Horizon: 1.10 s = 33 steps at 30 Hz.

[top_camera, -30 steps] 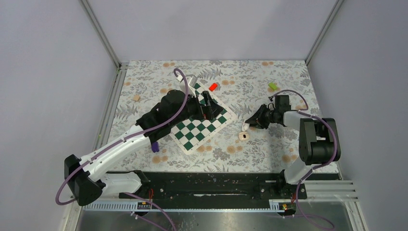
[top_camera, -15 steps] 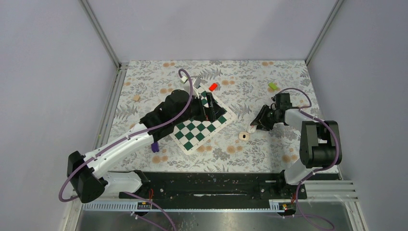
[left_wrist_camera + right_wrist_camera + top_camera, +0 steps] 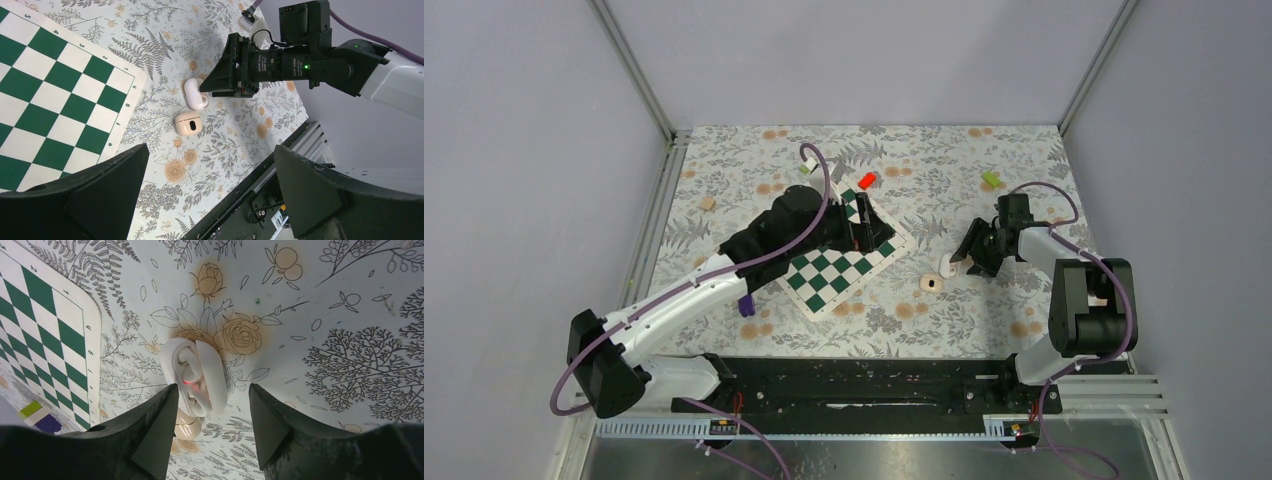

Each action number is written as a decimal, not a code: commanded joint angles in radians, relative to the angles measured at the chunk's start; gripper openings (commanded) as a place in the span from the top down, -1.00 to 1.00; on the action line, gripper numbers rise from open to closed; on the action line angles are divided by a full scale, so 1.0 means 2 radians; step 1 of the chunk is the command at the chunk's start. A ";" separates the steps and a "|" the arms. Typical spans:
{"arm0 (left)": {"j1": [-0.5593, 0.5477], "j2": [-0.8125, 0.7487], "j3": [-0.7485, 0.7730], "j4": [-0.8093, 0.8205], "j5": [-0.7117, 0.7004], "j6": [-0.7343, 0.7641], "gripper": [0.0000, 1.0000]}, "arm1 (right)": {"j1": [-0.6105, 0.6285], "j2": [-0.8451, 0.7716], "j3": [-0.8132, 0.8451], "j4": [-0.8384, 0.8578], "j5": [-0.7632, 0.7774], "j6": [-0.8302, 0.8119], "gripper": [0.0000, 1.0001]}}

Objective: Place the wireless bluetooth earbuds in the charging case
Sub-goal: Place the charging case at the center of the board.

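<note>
Rank numerals, among them 5, 4 and 2, are printed along the border of the green-and-white chessboard mat [image 3: 60,95]. The smooth white oval plastic charging case is seen lying on the floral tablecloth [image 3: 984,150], with a seam dividing its surface and a small red light glowing inside. It is placed just beside the pale beige rounded object, at the object's 1 o'clock in the top view. The beige object, marked by a dark central hollow, lies at 4 o'clock of the mat. The right gripper [image 3: 212,390] is parted, with a finger on either side of the charging case and no grip on it. A second earlier its fingers stood closer together and the arm reached farther toward 9 o'clock. The left gripper [image 3: 211,149] is spread wide above the mat, holding nothing.
</note>
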 commanded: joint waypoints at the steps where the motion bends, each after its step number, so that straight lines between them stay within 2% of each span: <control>1: 0.000 0.007 0.027 0.017 0.009 0.008 -0.97 | 0.000 -0.017 0.018 -0.010 0.011 -0.008 -0.21; 14: 0.001 0.025 0.043 0.014 0.015 0.015 -0.96 | 0.000 0.016 0.020 0.009 -0.042 -0.012 -0.18; 20: 0.001 0.030 0.048 0.014 0.019 0.019 -0.97 | 0.000 0.025 0.021 0.007 -0.042 -0.015 0.04; 25: 0.002 0.031 0.048 0.014 0.022 0.020 -0.96 | 0.000 0.021 0.026 -0.005 -0.028 -0.021 0.28; 26: 0.002 0.032 0.048 0.015 0.023 0.020 -0.96 | 0.000 0.020 0.026 -0.007 -0.027 -0.022 0.40; 33: 0.004 0.034 0.047 0.015 0.027 0.022 -0.96 | 0.000 0.011 0.024 -0.017 -0.011 -0.027 0.41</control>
